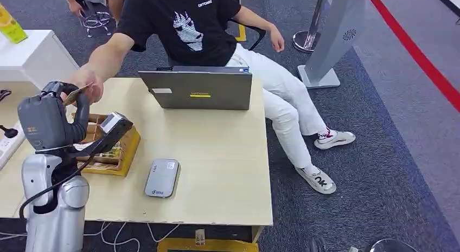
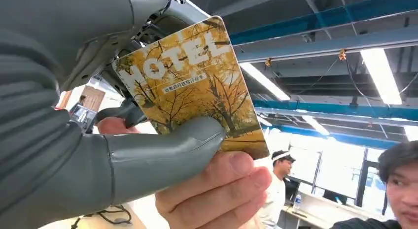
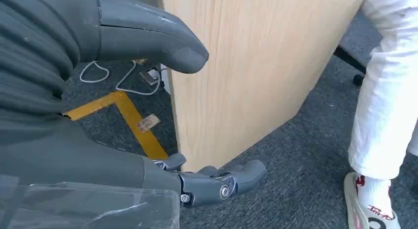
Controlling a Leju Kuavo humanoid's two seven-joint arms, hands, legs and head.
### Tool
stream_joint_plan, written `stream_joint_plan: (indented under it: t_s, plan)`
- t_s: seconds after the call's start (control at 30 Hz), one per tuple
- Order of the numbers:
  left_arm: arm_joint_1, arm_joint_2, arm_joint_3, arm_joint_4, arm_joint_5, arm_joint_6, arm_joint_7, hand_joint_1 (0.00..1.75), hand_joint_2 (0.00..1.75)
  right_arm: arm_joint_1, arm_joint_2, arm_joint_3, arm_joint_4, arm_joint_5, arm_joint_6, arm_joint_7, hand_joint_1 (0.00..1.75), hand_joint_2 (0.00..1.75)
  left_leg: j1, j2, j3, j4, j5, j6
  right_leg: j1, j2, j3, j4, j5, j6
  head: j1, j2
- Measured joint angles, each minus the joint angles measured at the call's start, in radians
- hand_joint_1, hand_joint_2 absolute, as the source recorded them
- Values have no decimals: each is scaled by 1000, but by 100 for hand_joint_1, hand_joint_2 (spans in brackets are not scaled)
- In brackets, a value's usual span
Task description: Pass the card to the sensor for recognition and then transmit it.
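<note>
Yellow autumn-tree hotel card (image 2: 192, 86) pinched in your left hand (image 1: 54, 119), person's hand (image 2: 217, 194) gripping it too: handover underway, release remains. Right hand (image 3: 123, 115) empty, spread.

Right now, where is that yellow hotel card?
The hotel card is up at the table's far left, pinched in the left robot hand while a seated person's hand also grips it, above the wooden box.
</note>
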Motion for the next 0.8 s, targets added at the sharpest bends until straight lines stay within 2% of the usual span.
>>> stream_joint_plan:
  t_s: [0.03, 0.07, 0.1, 0.37, 0.67, 0.73, 0.8]
  plan:
    - [0, 0, 0, 0, 0, 0, 0, 175, 175, 0, 0, 0, 0, 0, 0, 0, 0, 175, 0, 0, 0, 0, 0, 0, 0, 0, 0, 0, 0, 0, 0, 0]
    - [0, -1, 0, 0, 0, 0, 0, 54, 175, 0, 0, 0, 0, 0, 0, 0, 0, 175, 0, 0, 0, 0, 0, 0, 0, 0, 0, 0, 0, 0, 0, 0]
    - [0, -3, 1, 0, 0, 0, 0, 0, 175, 0, 0, 0, 0, 0, 0, 0, 0, 175, 0, 0, 0, 0, 0, 0, 0, 0, 0, 0, 0, 0, 0, 0]
    - [3, -16, 1, 0, -3, 1, -15, 0, 175, -1, 0, 0, 0, 0, -5, 0, 0, 175, 0, 0, 0, 0, 0, 1, 0, 0, 0, 0, 0, 0, 0, 0]
    - [88, -28, -27, 0, -32, -16, -88, 0, 175, 3, 0, -16, 0, -10, 2, -13, 0, 175, 0, 0, 0, 0, 0, 1, 0, 0, 0, 0, 0, 0, 0, 0]
    - [113, -8, -51, 2, -8, -66, -114, 0, 175, 4, 0, -24, 0, -11, 7, -15, 0, 175, 0, 0, 0, 0, -1, 1, 0, 0, 0, 0, 0, 0, 0, 0]
    - [146, 64, -96, 28, 14, -90, -122, 0, 175, 7, 0, -31, 0, -12, 13, -20, 0, 175, 0, 3, 1, 0, -1, 0, 0, 3, -1, 0, 0, 0, 0, 0]
